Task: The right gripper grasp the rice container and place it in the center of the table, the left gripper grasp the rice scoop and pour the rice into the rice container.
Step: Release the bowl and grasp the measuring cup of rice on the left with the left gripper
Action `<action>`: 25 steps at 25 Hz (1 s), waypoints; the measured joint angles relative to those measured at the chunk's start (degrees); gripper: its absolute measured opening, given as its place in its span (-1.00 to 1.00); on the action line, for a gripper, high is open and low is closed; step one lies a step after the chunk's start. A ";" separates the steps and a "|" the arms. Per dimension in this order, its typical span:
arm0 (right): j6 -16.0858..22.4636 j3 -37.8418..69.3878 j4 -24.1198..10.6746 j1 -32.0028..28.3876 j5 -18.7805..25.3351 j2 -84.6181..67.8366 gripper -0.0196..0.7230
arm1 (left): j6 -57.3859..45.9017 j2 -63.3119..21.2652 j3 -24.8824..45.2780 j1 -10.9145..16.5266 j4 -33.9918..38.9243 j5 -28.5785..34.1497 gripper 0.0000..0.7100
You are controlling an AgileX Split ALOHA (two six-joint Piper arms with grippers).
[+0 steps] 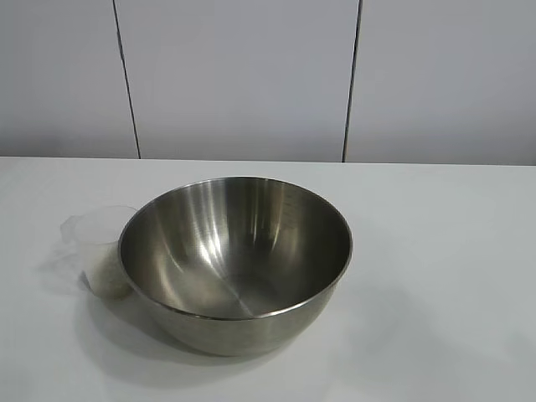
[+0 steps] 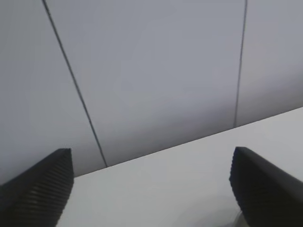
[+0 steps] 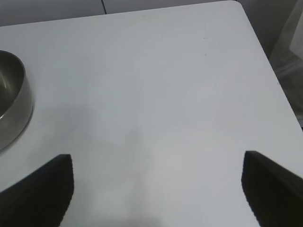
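Shiny round steel bowl (image 1: 235,260) looks rigid, slippery; grip its thin rim; right pincer (image 3: 156,189) spread apart, away on the white desk (image 1: 435,251)

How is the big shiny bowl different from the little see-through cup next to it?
The large round stainless-steel bowl is far bigger than the small clear plastic measuring cup. The bowl is shiny metal that mirrors light; the cup is see-through plastic. The bowl looks empty inside, while the cup seems to hold something whitish low down. Both stand upright, open at the top, side by side on the plain white table.
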 joint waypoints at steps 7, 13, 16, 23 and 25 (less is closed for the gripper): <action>0.00 0.00 0.00 0.00 0.00 0.00 0.83 | -3.39 4.24 20.98 0.00 0.00 -29.71 0.76; 0.00 0.00 0.00 0.00 -0.12 0.00 0.83 | -10.13 19.43 28.81 0.00 3.41 -49.55 0.76; 0.00 0.00 0.00 0.00 -0.17 0.00 0.83 | -13.58 28.84 28.96 0.00 3.77 -50.30 0.75; 0.00 0.00 0.00 0.00 -0.18 0.00 0.83 | -14.62 44.46 25.81 0.00 5.27 -50.55 0.54; 0.00 0.00 0.00 0.00 -0.18 0.00 0.83 | -14.67 47.22 23.64 0.00 5.41 -50.61 0.54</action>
